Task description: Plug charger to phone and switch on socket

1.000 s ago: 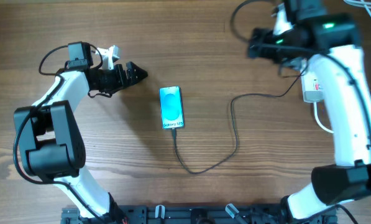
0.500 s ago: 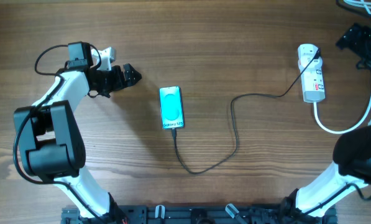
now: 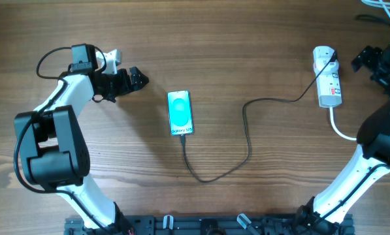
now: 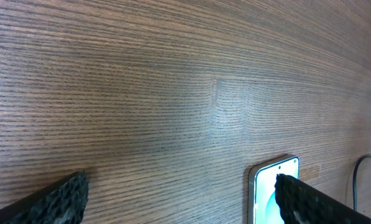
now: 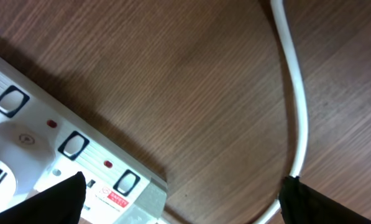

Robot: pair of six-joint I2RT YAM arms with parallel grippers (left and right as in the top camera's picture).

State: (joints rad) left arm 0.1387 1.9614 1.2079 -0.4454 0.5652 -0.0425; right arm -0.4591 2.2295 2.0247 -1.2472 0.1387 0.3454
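The phone [image 3: 180,112] lies flat mid-table, its turquoise screen up. The thin black charger cable [image 3: 247,130] runs from the phone's near end, loops right and reaches the white socket strip [image 3: 328,81] at the right. My left gripper [image 3: 137,78] is open and empty, left of the phone. The left wrist view shows the phone's top edge [image 4: 269,190] between my open fingers [image 4: 185,208]. My right gripper [image 3: 368,64] is open and empty, right of the socket. The right wrist view shows the strip's switches [image 5: 73,146] by my open fingers [image 5: 185,208].
The strip's thick white cord [image 3: 341,130] curves off toward the far right corner and also shows in the right wrist view [image 5: 295,112]. A bit of black cable [image 4: 358,177] shows at the left wrist view's right edge. The rest is bare wooden table [image 3: 116,163].
My right arm has swung away from above the socket to the far right edge, uncovering the strip. My left gripper has drawn back slightly to the left.
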